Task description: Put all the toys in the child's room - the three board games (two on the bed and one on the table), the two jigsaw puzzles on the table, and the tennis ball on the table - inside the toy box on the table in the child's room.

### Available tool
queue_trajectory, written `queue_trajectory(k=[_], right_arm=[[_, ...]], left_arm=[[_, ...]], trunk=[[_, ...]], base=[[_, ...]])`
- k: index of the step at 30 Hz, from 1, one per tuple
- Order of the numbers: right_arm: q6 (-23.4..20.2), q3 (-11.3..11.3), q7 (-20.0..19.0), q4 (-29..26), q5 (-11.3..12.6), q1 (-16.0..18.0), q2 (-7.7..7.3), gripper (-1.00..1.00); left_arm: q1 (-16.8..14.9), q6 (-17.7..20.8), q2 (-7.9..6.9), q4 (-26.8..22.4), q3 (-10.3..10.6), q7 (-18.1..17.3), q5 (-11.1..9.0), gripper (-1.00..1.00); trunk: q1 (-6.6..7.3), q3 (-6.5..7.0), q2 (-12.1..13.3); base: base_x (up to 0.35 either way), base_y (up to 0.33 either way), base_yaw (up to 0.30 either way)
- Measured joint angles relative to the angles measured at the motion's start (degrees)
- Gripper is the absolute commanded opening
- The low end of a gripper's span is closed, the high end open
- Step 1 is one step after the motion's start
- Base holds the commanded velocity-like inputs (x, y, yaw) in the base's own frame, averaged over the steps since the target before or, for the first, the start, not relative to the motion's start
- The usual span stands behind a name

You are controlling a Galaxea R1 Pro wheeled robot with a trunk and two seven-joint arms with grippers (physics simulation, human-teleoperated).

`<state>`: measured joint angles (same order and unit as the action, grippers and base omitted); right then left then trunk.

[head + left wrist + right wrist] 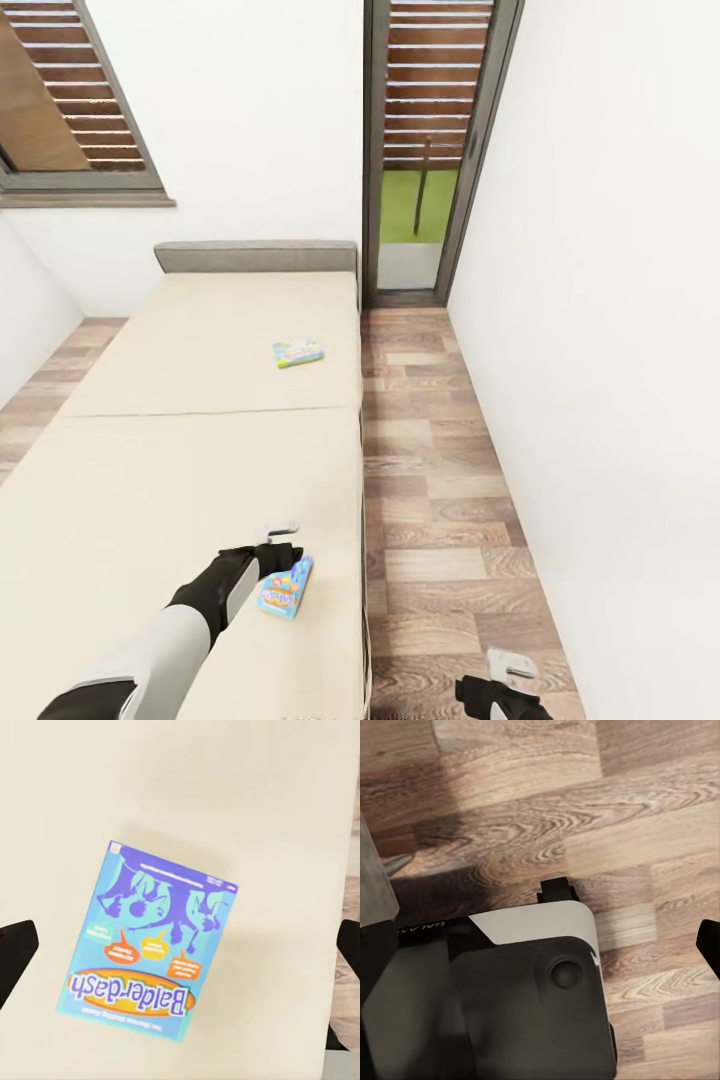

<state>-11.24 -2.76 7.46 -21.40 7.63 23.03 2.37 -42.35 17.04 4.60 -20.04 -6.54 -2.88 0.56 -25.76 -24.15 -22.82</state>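
Left arm above a board game on the bed

On the wide cream-coloured bed (200, 440) lay a flat blue cardboard Balderdash board-game box (146, 941) near its floor-side edge; the left gripper (278, 537) hung over it, spread and empty. Probably light, stiff, smooth: pinch an edge. Its title showed from the left wrist; the right gripper's (505, 685) state I cannot tell.

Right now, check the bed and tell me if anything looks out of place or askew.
Nothing damaged or spilled. Two board games lie flat on the bed, both skewed to its edges: the Balderdash box by the left gripper, close to the bed's floor-side edge, and a second game farther up. They belong in the toy box.
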Motion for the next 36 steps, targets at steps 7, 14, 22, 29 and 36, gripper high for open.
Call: queue_trajectory(k=[7,14,22,29,36], right_arm=[[-0.5,-0.3,0.0,0.0,0.1,0.0,-0.08,1.0],[-3.7,-0.4,-0.1,-0.8,0.0,5.2,-0.51,1.0],[-6.4,-0.3,-0.1,-1.2,-0.4,11.9,-0.74,1.0],[-6.0,-0.3,-0.1,-2.0,-0.5,13.1,-0.7,1.0],[-6.2,-0.1,-0.2,-3.4,-0.5,13.3,-0.88,1.0]], left_arm=[[0.0,0.1,0.0,-0.1,0.0,0.0,0.0,1.0],[-0.1,0.2,-0.02,-0.3,-0.3,0.0,0.0,1.0],[-1.7,1.3,0.02,-1.4,-0.5,0.3,-0.1,1.0],[-8.8,8.1,-0.07,-2.0,-0.6,0.4,-0.1,1.0],[-13.1,10.3,-0.06,-2.1,-0.6,0.5,-0.1,1.0]], trunk=[[0.0,-0.66,0.0],[0.0,-1.31,0.0],[0.0,-2.05,0.0],[0.0,-2.72,0.0],[0.0,-3.37,0.0]], base=[[0.0,0.0,0.0],[0.0,0.0,0.0],[0.0,0.0,0.0],[0.0,0.0,0.0],[0.0,0.0,0.0]])
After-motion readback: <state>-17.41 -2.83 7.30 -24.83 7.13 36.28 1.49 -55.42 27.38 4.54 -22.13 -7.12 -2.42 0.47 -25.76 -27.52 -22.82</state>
